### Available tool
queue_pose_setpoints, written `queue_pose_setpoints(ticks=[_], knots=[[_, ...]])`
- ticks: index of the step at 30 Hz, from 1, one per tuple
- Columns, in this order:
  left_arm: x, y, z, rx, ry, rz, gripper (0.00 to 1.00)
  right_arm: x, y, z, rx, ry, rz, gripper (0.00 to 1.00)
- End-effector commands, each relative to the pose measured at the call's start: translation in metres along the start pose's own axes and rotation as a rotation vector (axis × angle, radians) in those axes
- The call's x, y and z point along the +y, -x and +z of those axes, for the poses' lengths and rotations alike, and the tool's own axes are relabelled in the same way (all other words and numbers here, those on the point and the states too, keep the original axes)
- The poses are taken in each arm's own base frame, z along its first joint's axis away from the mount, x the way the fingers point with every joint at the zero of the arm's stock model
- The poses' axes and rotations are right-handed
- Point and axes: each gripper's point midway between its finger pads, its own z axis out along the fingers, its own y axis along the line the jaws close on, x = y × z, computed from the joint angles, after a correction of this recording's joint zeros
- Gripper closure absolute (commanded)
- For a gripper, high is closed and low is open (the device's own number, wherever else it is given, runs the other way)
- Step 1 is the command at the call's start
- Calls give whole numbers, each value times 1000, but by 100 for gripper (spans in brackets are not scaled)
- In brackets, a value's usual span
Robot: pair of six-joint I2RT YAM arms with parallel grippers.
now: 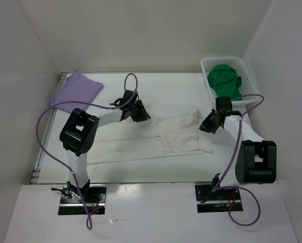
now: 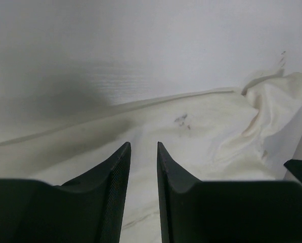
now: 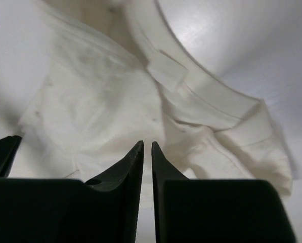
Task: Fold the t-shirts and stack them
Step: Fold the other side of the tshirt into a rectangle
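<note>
The cream white t-shirt lies spread across the middle of the table, partly folded, with a rumpled end at the right. My left gripper hovers at its far edge; in the left wrist view its jaws stand a little apart over the cloth, holding nothing. My right gripper is at the shirt's right end, jaws slightly apart and empty just above the fabric. The lavender t-shirt lies folded at the back left. The green t-shirt sits in the basket.
A white mesh basket stands at the back right corner. White walls enclose the table on three sides. Purple cables loop from both arms over the table's sides.
</note>
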Motion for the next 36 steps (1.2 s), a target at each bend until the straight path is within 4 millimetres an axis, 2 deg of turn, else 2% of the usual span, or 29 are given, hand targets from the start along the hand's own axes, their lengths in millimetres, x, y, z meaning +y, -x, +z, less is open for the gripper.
queue_pose_setpoints(ticks=[1, 2, 3, 5, 7, 8, 10, 14, 18, 20, 22, 24, 25, 26, 28, 30, 31, 33, 34, 36], knots=[[-29, 18, -34, -67, -72, 33, 65, 34, 34, -32, -89, 81, -70, 86], [-29, 17, -38, -68, -73, 33, 65, 37, 32, -33, -78, 93, -71, 88], [-37, 18, -45, -70, -99, 39, 65, 45, 24, -36, -51, 133, -87, 90], [-39, 15, -50, -61, -111, 41, 65, 54, 2, -32, 7, 171, -103, 96], [-31, 2, -51, -22, -110, 36, 65, 45, -22, -16, 77, 158, -79, 96], [-30, 0, -52, -21, -108, 35, 65, 47, -23, -12, 71, 183, -72, 96], [-22, -8, -50, -1, -102, 31, 65, 34, -34, 4, 98, 155, -43, 96], [-19, -21, -49, 35, -104, 33, 65, 7, -37, 33, 107, 34, -16, 99], [-10, -21, -53, 15, -64, 38, 65, -12, -45, 35, 90, -18, 20, 100], [-1, -18, -57, 14, -45, 41, 65, -8, -42, 30, 75, -1, 17, 99], [16, -10, -65, -9, -17, 19, 65, 0, -39, 17, 77, 13, 6, 92], [25, -3, -75, -40, 4, 18, 65, 22, -20, 0, 32, 63, -17, 86], [31, -4, -78, -38, 16, 8, 65, 34, -10, -7, 3, 94, -35, 86], [28, -2, -81, -48, 7, 20, 65, 55, 4, -18, -31, 146, -45, 86], [25, -1, -81, -48, -8, 23, 65, 77, 19, -22, -60, 213, -57, 90], [30, -4, -76, -34, 5, 6, 65, 90, 32, -9, -73, 228, -51, 99], [26, -1, -77, -41, -2, 9, 65, 98, 44, -1, -117, 250, -56, 99], [31, -5, -73, -26, 14, 3, 65, 97, 57, 21, -159, 229, -30, 99], [37, 3, -75, -39, 22, -4, 65, 97, 62, 35, -171, 220, -17, 100], [60, -3, -74, -13, 59, -43, 65, 90, 67, 50, -184, 179, 0, 100]])
